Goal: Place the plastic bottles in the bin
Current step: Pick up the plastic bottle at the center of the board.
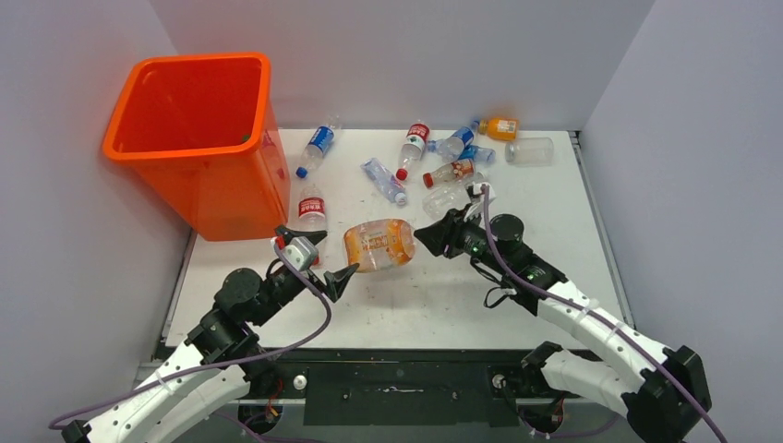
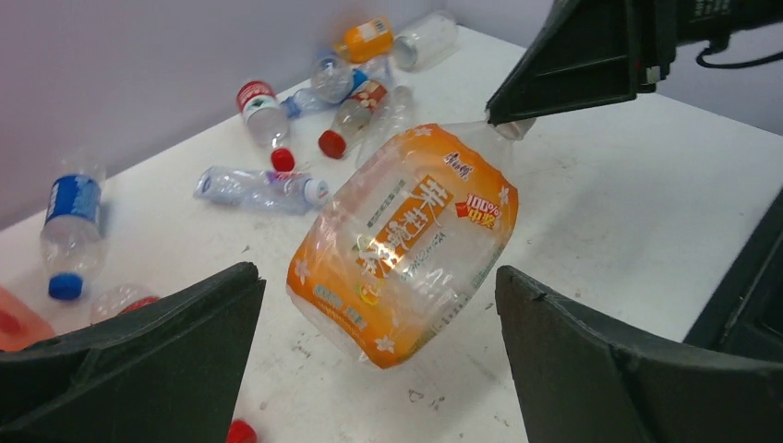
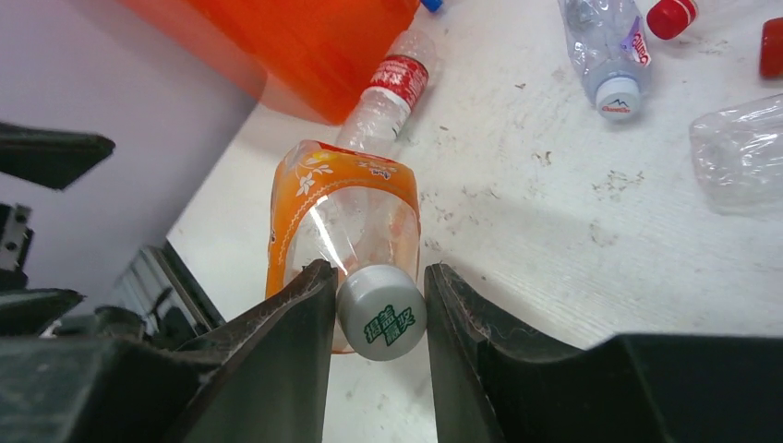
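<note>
A large clear bottle with an orange label hangs well above the table, held by its grey cap in my right gripper, which is shut on it. My left gripper is open, its fingers on either side of the bottle's base without touching it. The orange bin stands at the far left. Several small bottles lie on the table: a blue-labelled one, a red-labelled one next to the bin, a clear one, and a cluster at the back.
An orange-tinted bottle and a clear one lie at the back right. A crushed clear bottle lies just behind my right gripper. The red-labelled bottle's red cap is by my left fingers. Grey walls enclose the table.
</note>
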`<move>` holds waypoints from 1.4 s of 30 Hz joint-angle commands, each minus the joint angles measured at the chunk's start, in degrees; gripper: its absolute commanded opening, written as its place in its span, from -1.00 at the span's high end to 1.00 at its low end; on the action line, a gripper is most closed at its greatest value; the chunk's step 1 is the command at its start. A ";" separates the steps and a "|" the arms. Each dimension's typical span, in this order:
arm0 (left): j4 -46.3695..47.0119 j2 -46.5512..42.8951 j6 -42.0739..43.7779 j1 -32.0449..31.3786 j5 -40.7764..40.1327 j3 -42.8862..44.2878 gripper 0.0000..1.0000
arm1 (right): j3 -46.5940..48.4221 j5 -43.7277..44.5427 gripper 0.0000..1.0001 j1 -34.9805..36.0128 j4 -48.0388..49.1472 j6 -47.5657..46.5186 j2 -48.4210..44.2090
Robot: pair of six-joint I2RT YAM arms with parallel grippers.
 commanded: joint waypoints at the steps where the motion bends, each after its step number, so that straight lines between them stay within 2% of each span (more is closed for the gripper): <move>1: 2.65 1.61 4.68 -0.42 14.75 5.79 -0.92 | 6.28 2.38 0.89 4.85 -24.20 -16.60 -5.77; 4: -3.75 6.02 3.98 -0.34 25.46 11.86 -0.92 | 6.96 -0.21 0.89 8.92 -25.35 -21.37 -11.18; 10: -16.63 19.36 -0.38 -0.25 43.16 25.97 -0.92 | 8.36 -9.06 0.89 12.26 -25.27 -25.98 -19.11; 14: -18.84 25.69 -7.12 -0.23 54.95 32.05 -0.92 | 10.40 -12.73 0.89 12.89 -26.27 -26.96 -20.44; 17: -19.25 28.99 -10.32 -0.24 59.33 33.33 -0.93 | 11.30 -12.75 0.89 13.11 -26.22 -27.19 -21.08; 27: -12.59 29.72 -15.14 -0.12 63.63 28.92 -0.92 | 12.46 -19.68 0.89 13.12 -21.07 -27.24 -21.61; 32: -10.86 29.35 -15.15 -0.07 60.50 26.99 -0.92 | 14.14 -22.14 0.89 13.16 -20.44 -27.37 -20.60; 37: -5.21 26.23 -17.52 0.62 53.43 24.14 -0.92 | 15.33 -23.17 0.89 13.13 -20.25 -27.29 -19.93; 42: 0.63 25.04 -20.37 0.78 52.05 21.07 -0.93 | 15.47 -22.87 0.89 13.16 -17.82 -26.19 -19.47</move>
